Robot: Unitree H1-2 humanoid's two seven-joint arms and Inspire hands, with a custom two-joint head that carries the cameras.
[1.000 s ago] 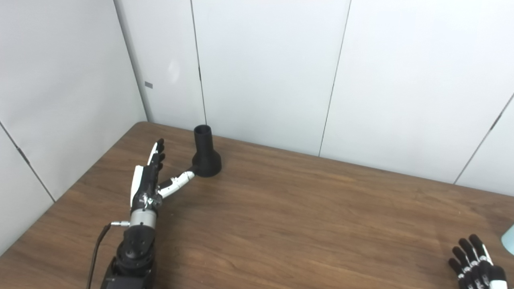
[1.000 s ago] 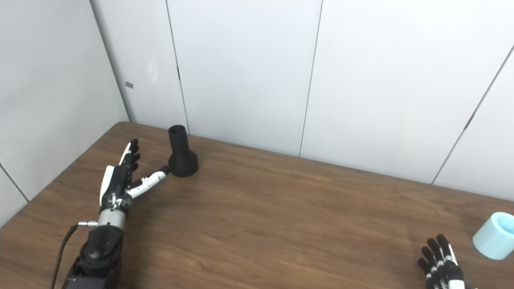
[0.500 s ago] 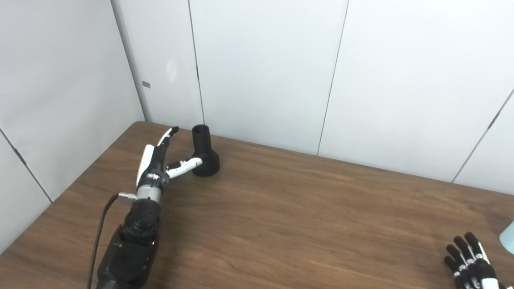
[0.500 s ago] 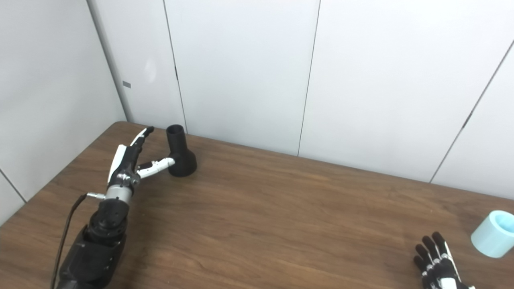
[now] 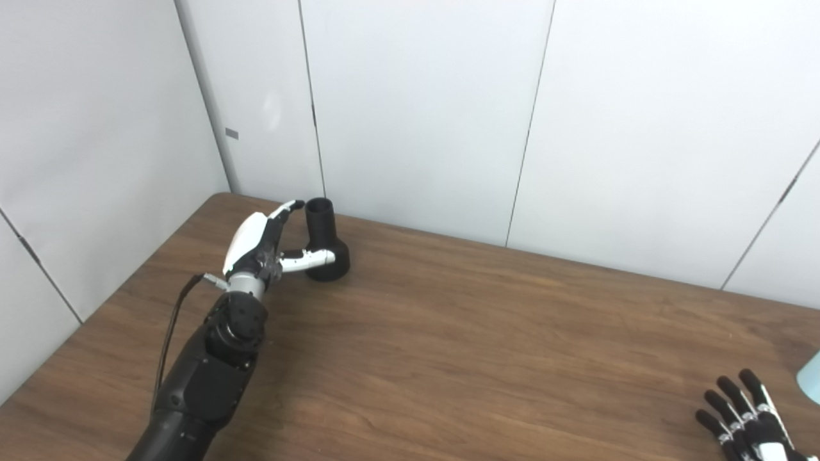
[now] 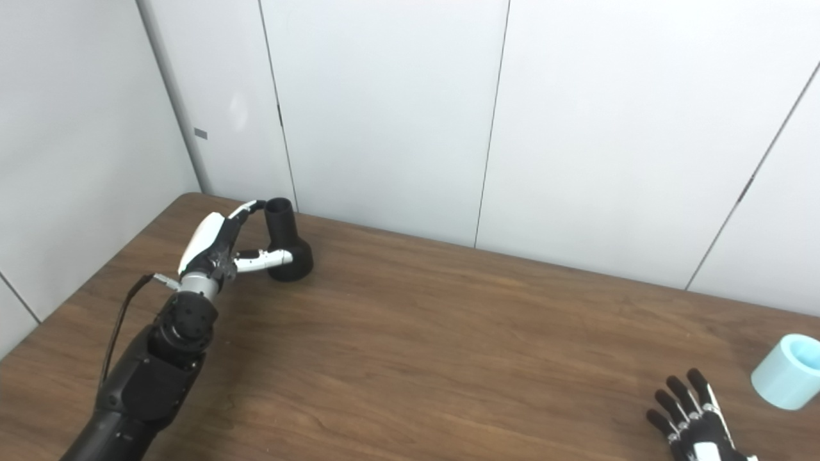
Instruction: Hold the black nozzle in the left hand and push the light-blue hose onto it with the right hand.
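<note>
Nozzle [image 6: 286, 246] standing upright, flared base down, near the table's [image 6: 448, 346] far left corner. Left hand [image 6: 221, 246] beside it, fingers apart: thumb across the base, fingertips [image 6: 255, 205] just beside the neck, not yet clamped. Right hand [image 6: 695, 426] spread, holding nothing, at the near right, hose [image 6: 785, 374] just beyond.

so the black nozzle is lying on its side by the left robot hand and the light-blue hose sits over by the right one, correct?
Not quite: the black nozzle stands upright on its flared base, as the right eye view shows. The rest holds: it is by the left robot hand, and the light-blue hose sits near the right robot hand.
</note>
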